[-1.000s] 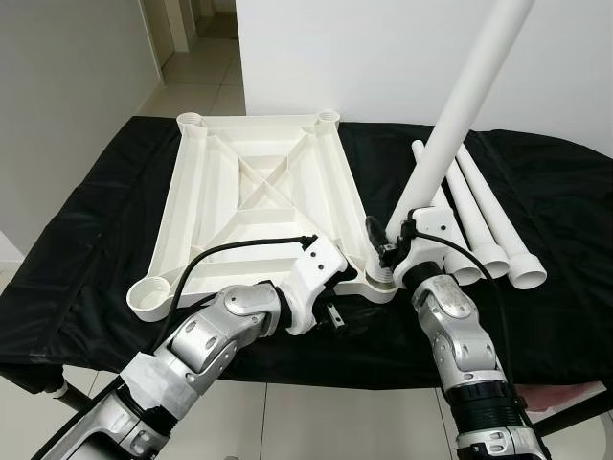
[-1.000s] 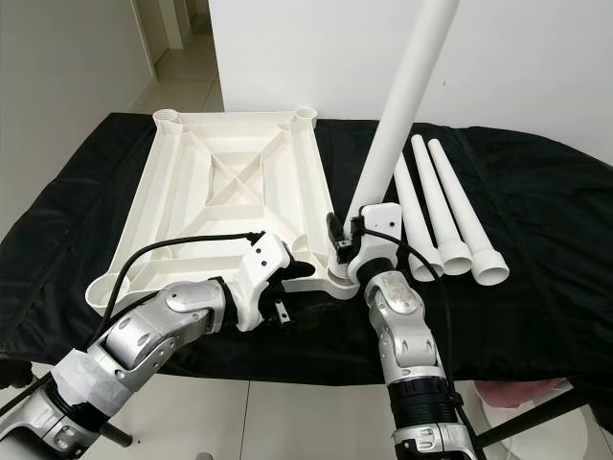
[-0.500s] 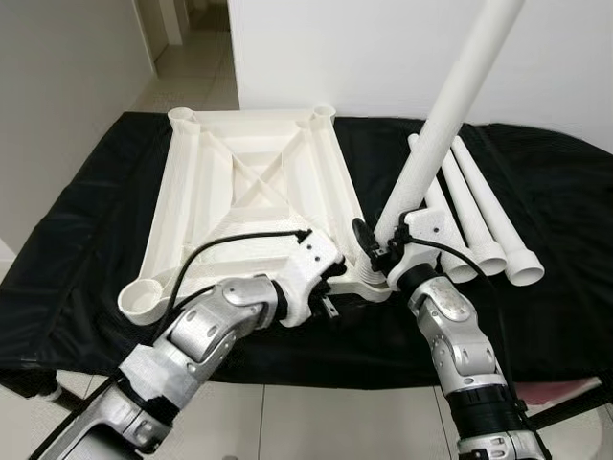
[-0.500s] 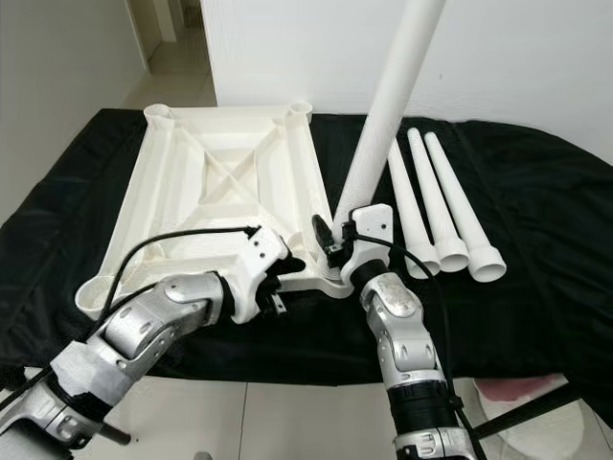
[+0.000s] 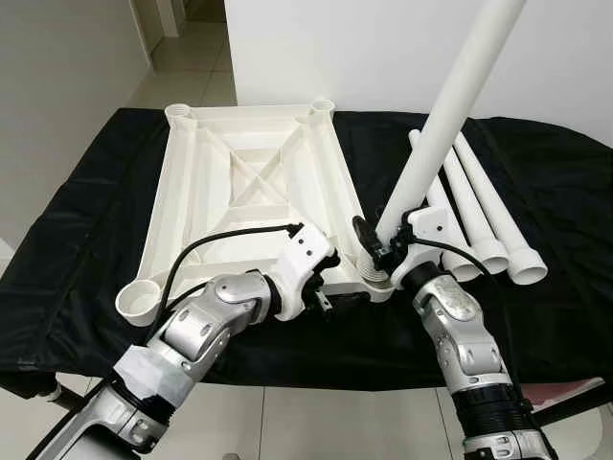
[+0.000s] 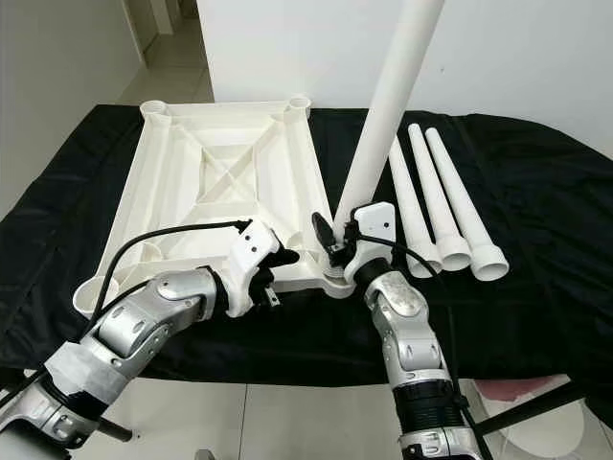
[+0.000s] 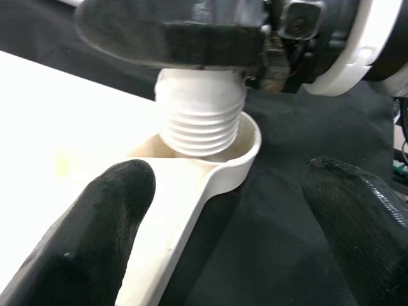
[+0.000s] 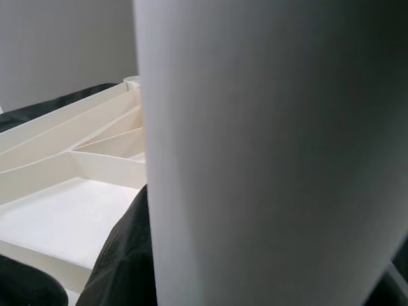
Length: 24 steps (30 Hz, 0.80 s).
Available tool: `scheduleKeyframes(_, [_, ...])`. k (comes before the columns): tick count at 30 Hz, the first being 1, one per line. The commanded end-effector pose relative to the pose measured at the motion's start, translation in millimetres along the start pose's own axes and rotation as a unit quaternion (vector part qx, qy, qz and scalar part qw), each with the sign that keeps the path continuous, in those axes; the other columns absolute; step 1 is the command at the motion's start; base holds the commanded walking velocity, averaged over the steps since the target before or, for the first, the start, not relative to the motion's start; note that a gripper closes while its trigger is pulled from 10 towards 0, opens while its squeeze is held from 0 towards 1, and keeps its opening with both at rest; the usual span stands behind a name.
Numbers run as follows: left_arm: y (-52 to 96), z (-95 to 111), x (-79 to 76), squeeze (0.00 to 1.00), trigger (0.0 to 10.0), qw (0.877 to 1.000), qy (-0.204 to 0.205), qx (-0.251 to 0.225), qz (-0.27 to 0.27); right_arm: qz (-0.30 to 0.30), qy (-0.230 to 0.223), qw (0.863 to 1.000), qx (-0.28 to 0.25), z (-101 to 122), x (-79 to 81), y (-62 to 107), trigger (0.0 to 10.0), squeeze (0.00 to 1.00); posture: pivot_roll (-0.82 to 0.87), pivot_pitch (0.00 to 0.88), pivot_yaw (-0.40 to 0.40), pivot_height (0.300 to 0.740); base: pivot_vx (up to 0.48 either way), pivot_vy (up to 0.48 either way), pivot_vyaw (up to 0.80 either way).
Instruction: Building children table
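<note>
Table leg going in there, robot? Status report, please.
Right gripper shut on leg, threaded end in corner socket, not fully seated. Left gripper open beside tabletop corner. Three spare legs alongside.

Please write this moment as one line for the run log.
step: leg into corner socket | right claw: shut on table leg, threaded end in socket | left claw: open at tabletop | spare legs: lying right

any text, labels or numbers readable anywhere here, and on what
None can be read. The tabletop, the held leg, the three spare legs, the black cloth and both pincers, left and right, show no words, labels, brands or numbers.
</note>
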<state>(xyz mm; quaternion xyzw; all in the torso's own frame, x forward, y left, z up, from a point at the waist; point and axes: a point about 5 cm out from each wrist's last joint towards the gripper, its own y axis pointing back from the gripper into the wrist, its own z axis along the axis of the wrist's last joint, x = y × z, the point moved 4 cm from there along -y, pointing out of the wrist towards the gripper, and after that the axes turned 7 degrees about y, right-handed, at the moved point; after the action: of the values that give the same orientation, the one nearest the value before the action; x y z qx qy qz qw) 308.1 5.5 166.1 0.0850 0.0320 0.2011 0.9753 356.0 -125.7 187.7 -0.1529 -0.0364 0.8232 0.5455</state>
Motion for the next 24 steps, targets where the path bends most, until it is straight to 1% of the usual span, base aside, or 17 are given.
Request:
scheduleKeyframes(1, [3.5,-8,-5.3,0.0,10.0,0.999,-0.003,0.016,-0.034,0.015,-0.008,0.999,0.044,-23,2.2,9.9,10.0,0.0,0.09,0.131,0.026,0.74,0.0,0.0,0.0])
scheduleKeyframes(6, [4.0,-8,-7.6,0.0,10.0,0.999,-0.005,0.017,-0.042,0.028,-0.006,0.999,0.043,-24,3.3,11.9,10.0,0.0,0.09,0.128,0.028,0.74,0.0,0.0,0.0])
scheduleKeyframes(8, [4.7,-9,-8.2,0.0,10.0,0.999,-0.005,0.019,-0.046,0.039,-0.001,0.998,0.04,-23,4.5,13.2,10.0,0.0,0.09,0.114,0.033,0.74,0.0,0.0,0.0])
scheduleKeyframes(10, [6.5,-9,-7.5,0.0,10.0,0.998,-0.004,0.02,-0.052,0.059,0.01,0.998,0.031,-22,7.1,15.0,10.0,0.0,0.08,0.082,0.053,0.74,0.0,0.0,0.0])
scheduleKeyframes(13, [6.6,-8,-7.8,0.0,10.0,0.998,-0.004,0.019,-0.055,0.073,0.018,0.997,0.033,-24,8.4,18.0,10.0,0.0,0.08,0.082,0.055,0.74,0.0,0.0,0.0])
scheduleKeyframes(14, [6.6,-8,-9.4,0.0,10.0,0.998,-0.005,0.019,-0.06,0.093,0.032,0.995,0.032,-27,10.5,23.6,10.0,0.0,0.08,0.078,0.062,0.74,0.0,0.0,0.0])
scheduleKeyframes(17, [7.5,-9,-11.6,0.0,10.0,0.998,-0.005,0.02,-0.066,0.103,0.042,0.993,0.035,-30,10.9,27.8,10.0,0.0,0.08,0.081,0.063,0.74,0.0,0.0,0.0])
scheduleKeyframes(20, [7.5,-9,-11.6,0.0,10.0,0.998,-0.005,0.02,-0.066,0.103,0.042,0.993,0.035,-30,10.9,27.8,10.0,0.0,0.08,0.081,0.063,0.74,0.0,0.0,0.0])
scheduleKeyframes(24, [9.3,-10,-13.8,0.0,10.0,0.997,-0.005,0.023,-0.07,0.118,0.049,0.991,0.036,-31,12.5,32.8,10.0,0.0,0.09,0.091,0.065,0.74,0.0,0.0,0.0])
